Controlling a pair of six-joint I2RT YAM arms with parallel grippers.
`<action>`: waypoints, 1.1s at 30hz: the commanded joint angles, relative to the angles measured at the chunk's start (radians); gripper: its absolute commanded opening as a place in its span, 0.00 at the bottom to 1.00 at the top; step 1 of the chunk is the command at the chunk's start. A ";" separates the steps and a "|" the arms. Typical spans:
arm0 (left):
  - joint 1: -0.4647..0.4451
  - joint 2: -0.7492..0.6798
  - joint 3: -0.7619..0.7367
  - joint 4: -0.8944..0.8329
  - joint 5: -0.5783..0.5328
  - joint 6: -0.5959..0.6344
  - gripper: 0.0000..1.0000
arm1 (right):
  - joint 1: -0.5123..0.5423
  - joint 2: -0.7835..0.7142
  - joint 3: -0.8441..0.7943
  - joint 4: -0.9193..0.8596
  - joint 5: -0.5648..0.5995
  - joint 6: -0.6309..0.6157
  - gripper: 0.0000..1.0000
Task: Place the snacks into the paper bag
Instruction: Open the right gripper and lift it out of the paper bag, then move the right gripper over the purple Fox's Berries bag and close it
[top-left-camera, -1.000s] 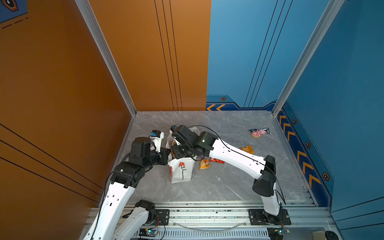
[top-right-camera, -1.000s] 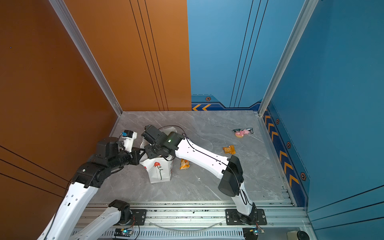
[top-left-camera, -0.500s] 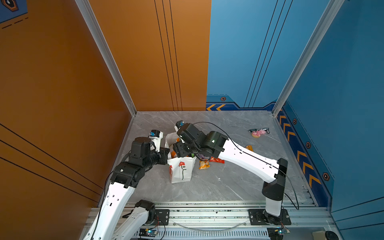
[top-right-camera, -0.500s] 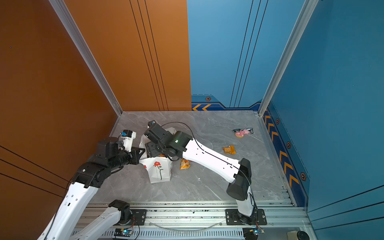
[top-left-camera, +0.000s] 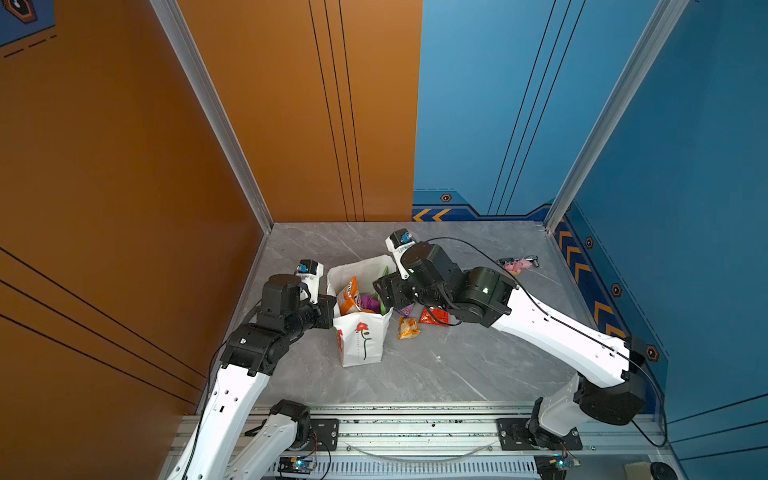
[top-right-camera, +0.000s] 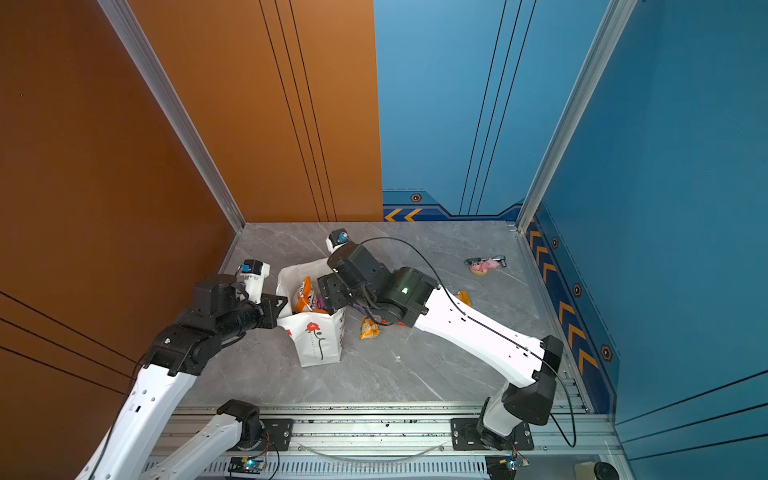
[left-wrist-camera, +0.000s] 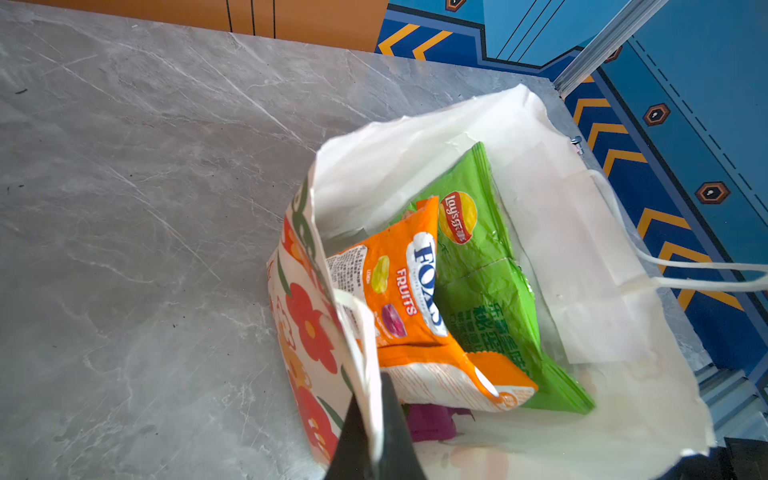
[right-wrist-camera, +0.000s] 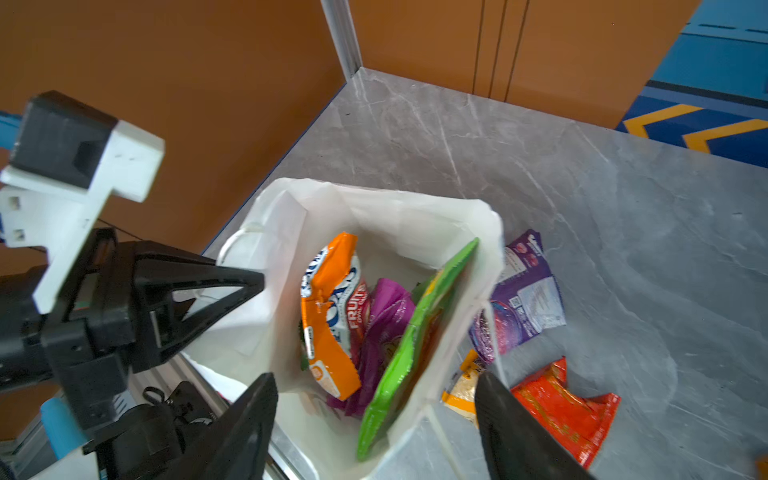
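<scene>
The white paper bag (top-left-camera: 360, 338) (top-right-camera: 318, 338) stands upright with its mouth open. My left gripper (left-wrist-camera: 374, 432) (top-left-camera: 330, 305) is shut on the bag's left rim (left-wrist-camera: 361, 332). My right gripper (right-wrist-camera: 374, 378) (top-left-camera: 384, 293) hangs open over the bag's right side, with nothing between its fingers. Inside the bag stand an orange packet (left-wrist-camera: 415, 299) (right-wrist-camera: 332, 316), a green packet (left-wrist-camera: 478, 266) (right-wrist-camera: 415, 332) and a magenta one (right-wrist-camera: 382, 316). On the table just right of the bag lie a purple packet (right-wrist-camera: 523, 299), a red packet (right-wrist-camera: 561, 407) (top-left-camera: 433, 316) and a small orange-yellow one (right-wrist-camera: 463, 386) (top-right-camera: 368, 328).
Another small orange-yellow packet (top-right-camera: 463, 297) lies behind my right forearm. A pink toy figurine (top-left-camera: 515, 266) (top-right-camera: 486, 266) sits at the far right near the blue wall. The orange wall runs close along the left of the bag.
My right gripper's jaws have opened wide over the bag, and that arm has drawn back a little to the right. The left gripper has kept its hold on the bag.
</scene>
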 joint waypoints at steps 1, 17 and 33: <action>0.011 -0.025 0.015 0.085 -0.059 0.005 0.00 | -0.048 -0.079 -0.071 0.038 0.040 0.011 0.77; 0.014 -0.094 -0.010 0.055 -0.189 -0.007 0.00 | -0.427 -0.242 -0.470 0.229 -0.154 0.169 0.76; 0.014 -0.114 -0.025 0.067 -0.189 -0.012 0.00 | -0.527 0.097 -0.371 0.252 -0.280 0.055 0.77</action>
